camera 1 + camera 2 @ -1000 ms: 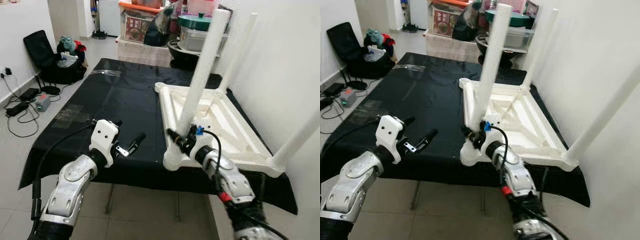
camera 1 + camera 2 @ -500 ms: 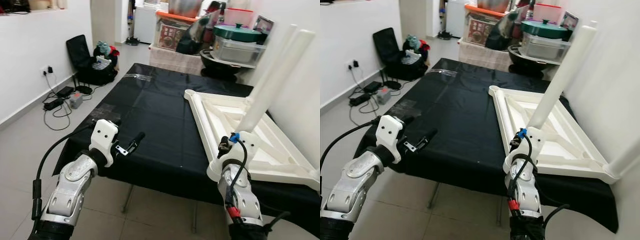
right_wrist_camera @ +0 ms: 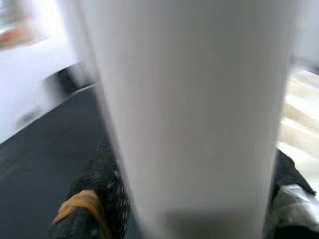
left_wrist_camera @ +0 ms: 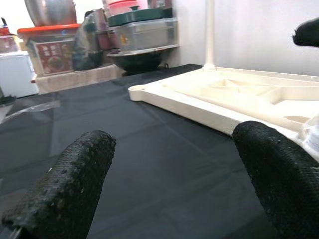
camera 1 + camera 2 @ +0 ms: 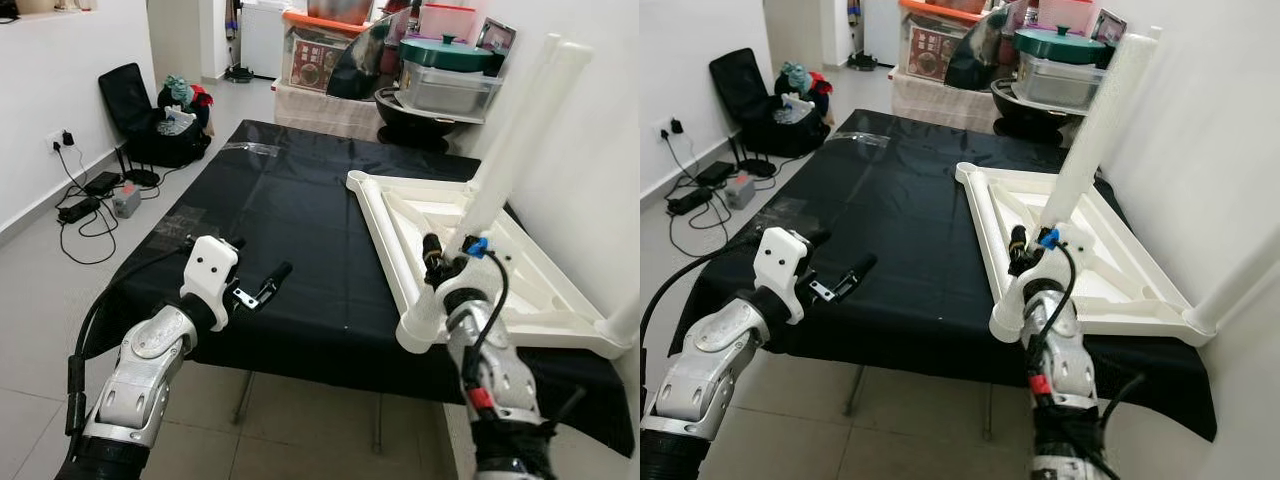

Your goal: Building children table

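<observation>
Black fingers of the right gripper (image 5: 436,262) pinch the base of a white table leg (image 5: 1093,130), one finger (image 3: 94,199) on each side of the tube. That leg rises slanted from the near corner of the upturned white tabletop (image 5: 545,290), a ribbed plastic panel lying underside up on the black cloth (image 5: 270,210) beside the wall (image 5: 600,130). Another leg (image 5: 622,322) stands at the tabletop's corner nearest the wall. Left of the tabletop, the left gripper (image 5: 258,282) hovers over the cloth's near edge with fingers (image 4: 65,191) spread apart, holding nothing. Compared with half a second ago, the whole scene has shifted in the head camera; the right gripper's hold on the leg is unchanged.
</observation>
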### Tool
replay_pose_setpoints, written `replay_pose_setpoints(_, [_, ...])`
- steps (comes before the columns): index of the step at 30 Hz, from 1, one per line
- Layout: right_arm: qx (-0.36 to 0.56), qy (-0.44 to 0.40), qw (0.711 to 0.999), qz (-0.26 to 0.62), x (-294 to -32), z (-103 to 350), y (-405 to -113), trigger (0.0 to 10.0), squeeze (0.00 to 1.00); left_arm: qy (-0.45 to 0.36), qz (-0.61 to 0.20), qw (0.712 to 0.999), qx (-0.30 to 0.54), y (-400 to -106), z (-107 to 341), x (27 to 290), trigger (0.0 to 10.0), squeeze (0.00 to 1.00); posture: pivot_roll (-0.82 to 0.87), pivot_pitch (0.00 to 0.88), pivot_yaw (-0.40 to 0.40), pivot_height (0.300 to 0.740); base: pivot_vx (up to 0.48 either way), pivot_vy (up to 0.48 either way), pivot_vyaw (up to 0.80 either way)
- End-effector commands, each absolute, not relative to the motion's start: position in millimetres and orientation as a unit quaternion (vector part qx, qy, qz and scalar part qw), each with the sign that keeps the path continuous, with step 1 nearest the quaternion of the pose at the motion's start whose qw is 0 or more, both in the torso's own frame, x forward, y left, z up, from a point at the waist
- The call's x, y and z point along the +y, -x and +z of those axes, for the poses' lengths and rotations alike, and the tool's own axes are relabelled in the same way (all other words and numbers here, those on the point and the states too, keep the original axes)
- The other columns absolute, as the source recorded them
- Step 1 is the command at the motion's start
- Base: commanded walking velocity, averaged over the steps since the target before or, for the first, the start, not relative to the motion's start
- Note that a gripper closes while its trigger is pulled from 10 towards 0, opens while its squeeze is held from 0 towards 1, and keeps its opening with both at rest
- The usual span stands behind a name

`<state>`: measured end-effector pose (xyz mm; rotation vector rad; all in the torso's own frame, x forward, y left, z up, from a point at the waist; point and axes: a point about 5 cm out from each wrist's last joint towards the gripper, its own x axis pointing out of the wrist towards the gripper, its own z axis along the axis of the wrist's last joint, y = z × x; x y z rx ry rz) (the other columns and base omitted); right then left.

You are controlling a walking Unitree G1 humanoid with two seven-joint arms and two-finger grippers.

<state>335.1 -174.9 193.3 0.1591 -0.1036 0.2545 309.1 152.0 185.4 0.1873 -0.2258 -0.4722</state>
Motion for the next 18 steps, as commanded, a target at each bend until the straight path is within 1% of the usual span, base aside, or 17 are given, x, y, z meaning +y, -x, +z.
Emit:
replay_pose_setpoints(1, [-0.038,-0.019,0.947,0.319,-130,191,-321,10.0,0.00,-0.094,-0.240,0.960,-0.112,-312,184,149,10.0,0.00,0.09,0.000,-0.138,0.740,0.000,0.000,0.00])
replay_pose_setpoints(2, [-0.028,-0.001,0.937,0.348,-125,185,-319,10.0,0.00,-0.093,-0.239,0.960,-0.113,-313,184,149,10.0,0.00,0.09,0.000,-0.137,0.740,0.000,0.000,0.00])
replay_pose_setpoints(3, [-0.028,-0.001,0.937,0.348,-125,185,-319,10.0,0.00,-0.093,-0.239,0.960,-0.113,-313,184,149,10.0,0.00,0.09,0.000,-0.137,0.740,0.000,0.000,0.00])
replay_pose_setpoints(5, [0.037,0.030,0.940,0.339,-119,154,-330,10.0,0.00,-0.092,-0.244,0.959,-0.114,-312,183,143,10.0,0.00,0.11,0.000,-0.149,0.740,0.000,0.000,0.00])
replay_pose_setpoints(9, [0.055,0.025,0.935,0.349,-115,146,-330,10.0,0.00,-0.091,-0.245,0.958,-0.116,-311,183,142,10.0,0.00,0.13,0.000,-0.156,0.740,0.000,0.000,0.00])
replay_pose_setpoints(10, [0.057,0.026,0.931,0.360,-114,145,-330,10.0,0.00,-0.091,-0.244,0.959,-0.116,-310,184,142,10.0,0.00,0.13,0.000,-0.156,0.740,0.000,0.000,0.00])
replay_pose_setpoints(12, [0.063,0.025,0.933,0.355,-113,143,-333,10.0,0.00,-0.096,-0.235,0.961,-0.114,-309,183,148,10.0,0.00,0.13,0.000,-0.162,0.740,0.000,0.000,0.00])
replay_pose_setpoints(13, [0.067,0.019,0.940,0.334,-115,143,-338,5.3,0.00,-0.096,-0.232,0.961,-0.113,-308,183,150,10.0,0.00,0.13,0.000,-0.164,0.740,0.000,0.000,0.00])
replay_pose_setpoints(15, [0.072,0.011,0.948,0.311,-118,144,-342,5.3,0.00,-0.096,-0.231,0.961,-0.113,-308,183,152,10.0,0.00,0.13,0.000,-0.164,0.740,0.000,0.000,0.00])
replay_pose_setpoints(16, [0.072,0.007,0.954,0.290,-122,145,-345,0.0,0.00,-0.097,-0.230,0.962,-0.112,-309,182,153,10.0,0.00,0.13,0.000,-0.162,0.740,0.000,0.000,0.00])
replay_pose_setpoints(18, [0.071,0.003,0.960,0.270,-126,145,-348,0.0,0.00,-0.098,-0.229,0.962,-0.112,-309,181,153,10.0,0.00,0.13,0.000,-0.162,0.740,0.000,0.000,0.00])
